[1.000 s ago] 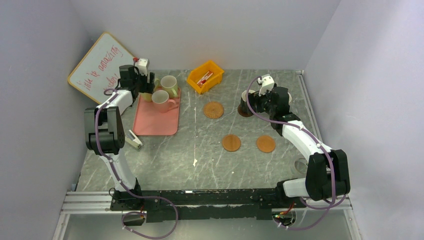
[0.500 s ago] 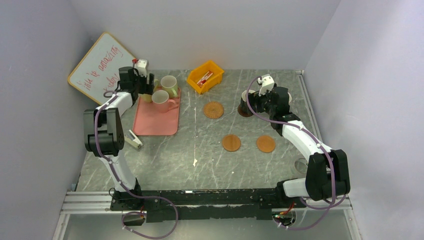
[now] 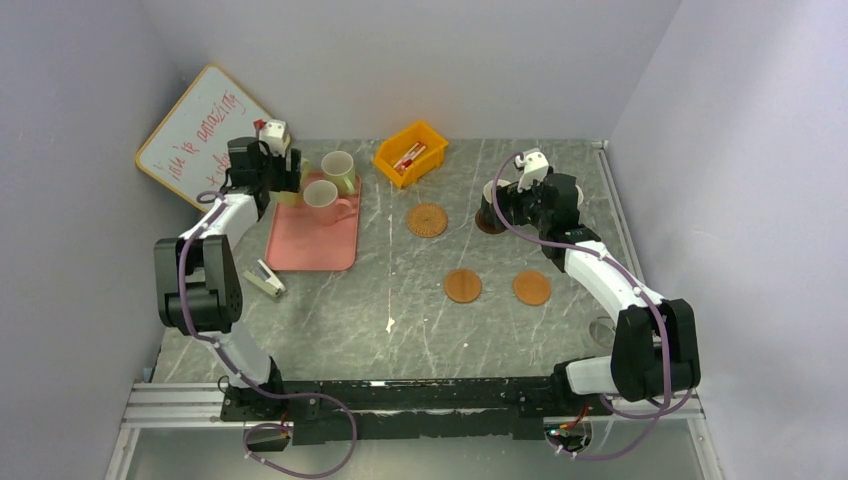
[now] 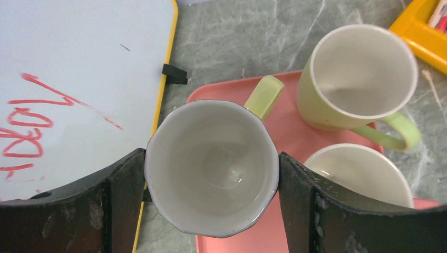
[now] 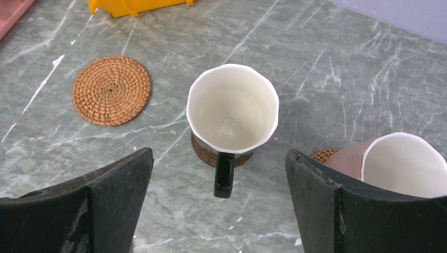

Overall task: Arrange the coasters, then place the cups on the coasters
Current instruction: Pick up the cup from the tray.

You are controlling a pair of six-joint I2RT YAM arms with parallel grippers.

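In the left wrist view my left gripper point(image 4: 212, 158) is shut on a pale green cup point(image 4: 211, 168), one finger against each side of its rim, over the pink tray's point(image 4: 287, 129) back left corner. A second green cup point(image 4: 358, 74) and a pink cup point(image 4: 358, 174) stand on the tray. My right gripper point(image 5: 219, 158) is open just short of the black cup point(image 5: 232, 108), which sits on a dark brown coaster point(image 5: 203, 150). Another pink cup point(image 5: 400, 163) stands to its right over a woven edge point(image 5: 324, 154). A woven coaster point(image 3: 427, 219) and two orange coasters point(image 3: 462, 285) point(image 3: 531, 288) lie bare.
A yellow bin point(image 3: 411, 152) stands at the back centre. A whiteboard point(image 3: 200, 130) leans against the left wall, right beside my left gripper point(image 3: 283, 172). A small stapler-like object point(image 3: 268, 280) lies in front of the tray point(image 3: 312, 245). A white scrap point(image 3: 389, 324) is on the table.
My left arm has swung leftward, carrying the gripped green cup a little toward the whiteboard. The right arm and the coasters have not moved.
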